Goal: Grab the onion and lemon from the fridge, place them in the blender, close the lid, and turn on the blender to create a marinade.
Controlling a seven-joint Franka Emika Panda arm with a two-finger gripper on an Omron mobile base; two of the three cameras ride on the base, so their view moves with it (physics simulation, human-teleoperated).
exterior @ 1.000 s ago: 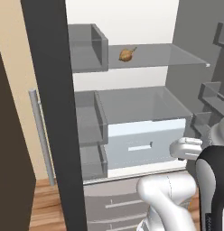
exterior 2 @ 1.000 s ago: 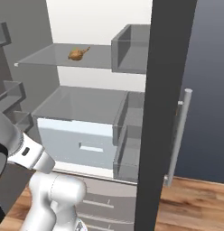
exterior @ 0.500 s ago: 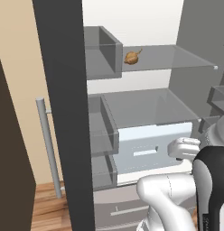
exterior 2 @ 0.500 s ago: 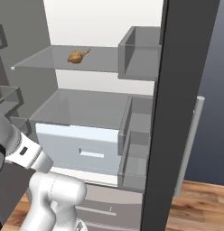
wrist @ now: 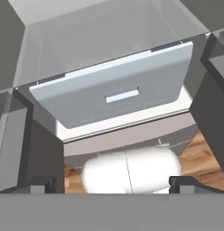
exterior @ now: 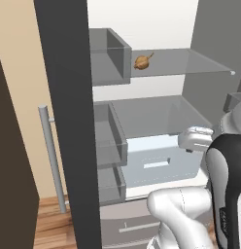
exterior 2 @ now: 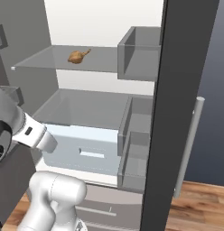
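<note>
The fridge (exterior: pixel 64 121) stands open, its dark door edge (exterior 2: pixel 181 90) close in front of me. The tan-brown onion (exterior: pixel 142 62) lies alone on the upper glass shelf (exterior 2: pixel 46 61), stem tip pointing right; it is also the onion (exterior 2: pixel 77 57) in the right base view. My gripper (wrist: pixel 114 186) is open and holds nothing, with its dark fingertips (wrist: pixel 44 185) far apart. It hangs low in front of the pale blue-white drawer (wrist: pixel 118 94), well below the onion. The lemon, blender and lid are out of view.
Grey door bins (exterior: pixel 110 141) stick out beside the drawer (exterior: pixel 156 160). The long metal handle (exterior 2: pixel 188 140) runs down the door's outer face. A lower fridge drawer front (exterior 2: pixel 100 207) and wooden floor (exterior 2: pixel 199 203) lie below. A second bin (exterior 2: pixel 138 54) sits level with the onion's shelf.
The whole picture has shifted and grown as the base drove nearer the fridge. The onion stays on its shelf and the arm has raised the gripper a little.
</note>
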